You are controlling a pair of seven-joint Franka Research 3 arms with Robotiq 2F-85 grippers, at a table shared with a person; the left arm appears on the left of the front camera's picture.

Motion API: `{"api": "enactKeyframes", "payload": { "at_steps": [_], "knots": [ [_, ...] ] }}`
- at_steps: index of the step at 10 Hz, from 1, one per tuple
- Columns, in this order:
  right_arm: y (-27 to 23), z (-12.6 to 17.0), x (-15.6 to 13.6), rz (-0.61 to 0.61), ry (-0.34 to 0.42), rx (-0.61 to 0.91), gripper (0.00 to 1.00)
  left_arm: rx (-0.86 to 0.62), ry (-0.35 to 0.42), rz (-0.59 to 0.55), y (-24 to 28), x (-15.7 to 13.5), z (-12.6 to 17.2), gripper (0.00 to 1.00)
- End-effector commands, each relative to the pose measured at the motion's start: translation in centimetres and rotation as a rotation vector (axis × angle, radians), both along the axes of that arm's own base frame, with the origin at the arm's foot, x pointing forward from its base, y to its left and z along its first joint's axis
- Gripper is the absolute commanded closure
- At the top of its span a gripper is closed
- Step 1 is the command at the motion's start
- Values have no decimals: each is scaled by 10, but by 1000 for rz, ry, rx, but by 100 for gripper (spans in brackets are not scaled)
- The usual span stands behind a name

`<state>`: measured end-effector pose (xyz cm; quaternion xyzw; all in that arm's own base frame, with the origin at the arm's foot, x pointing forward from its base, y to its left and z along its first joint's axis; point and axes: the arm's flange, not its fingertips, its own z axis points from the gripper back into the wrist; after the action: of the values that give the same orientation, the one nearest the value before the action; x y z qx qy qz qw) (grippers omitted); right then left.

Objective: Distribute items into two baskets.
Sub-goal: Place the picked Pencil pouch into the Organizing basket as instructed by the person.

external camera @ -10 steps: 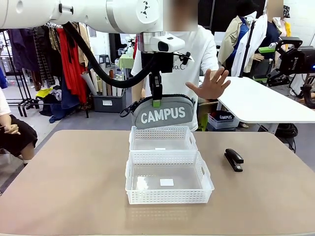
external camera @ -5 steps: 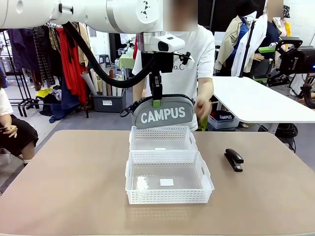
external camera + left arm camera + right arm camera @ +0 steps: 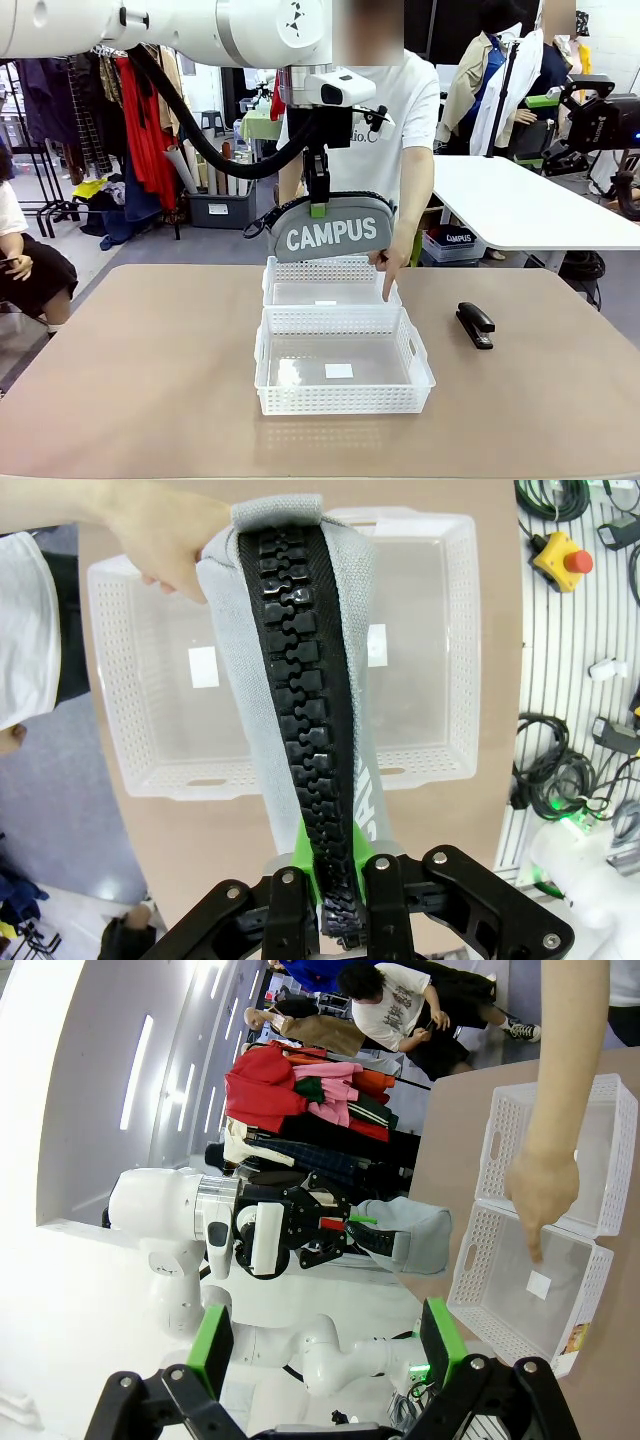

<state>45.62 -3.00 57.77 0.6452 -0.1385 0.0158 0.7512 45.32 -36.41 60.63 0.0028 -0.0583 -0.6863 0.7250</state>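
1. Pointing down now: the person's hand (image 3: 392, 262) was up with an open palm a second ago. It has dropped to just beside the right end of the pouch (image 3: 330, 232), index finger aimed at the baskets.
2. The front view puts the fingertip by the right end of the far basket (image 3: 330, 268), close to where it meets the near basket (image 3: 340, 398). The right wrist view has it over a basket floor with a white sticker. I can't settle which basket is meant.
3. Nothing else has moved.
   - The pouch hangs in the same spot above the far basket, clear of it.
   - Both baskets are empty, set long side to long side.
   - The stapler (image 3: 475, 324) lies on the table (image 3: 150, 380) right of the baskets, apart from them.
4. The left gripper (image 3: 335, 880) is clamped on the pouch's top edge, right at the black zipper (image 3: 305, 700). The right gripper (image 3: 325, 1345) has its green pads wide apart with nothing between them.
5. My read: the finger is a cue for where the pouch goes. Neither item is placed yet, so the task is at its start.
6. Writing:
   - "CAMPUS" is in white capitals on the pouch.
   - The same word shows on something in a bin (image 3: 458, 240) on the floor behind.
   - The shirt (image 3: 410, 100) print is mostly hidden; only "dio.C" is readable.
   - The basket stickers are too small to read.
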Motion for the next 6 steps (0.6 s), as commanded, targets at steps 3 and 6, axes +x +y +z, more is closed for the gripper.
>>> {"api": "enactKeyframes", "payload": {
  "at_steps": [3, 6],
  "knots": [
    [1, 1, -1, 1, -1, -3, 0, 1, -4, -1, 1, -2, 2, 100],
    [1, 1, -1, 1, -1, -3, 0, 1, -4, -1, 1, -2, 2, 100]
  ]
}}
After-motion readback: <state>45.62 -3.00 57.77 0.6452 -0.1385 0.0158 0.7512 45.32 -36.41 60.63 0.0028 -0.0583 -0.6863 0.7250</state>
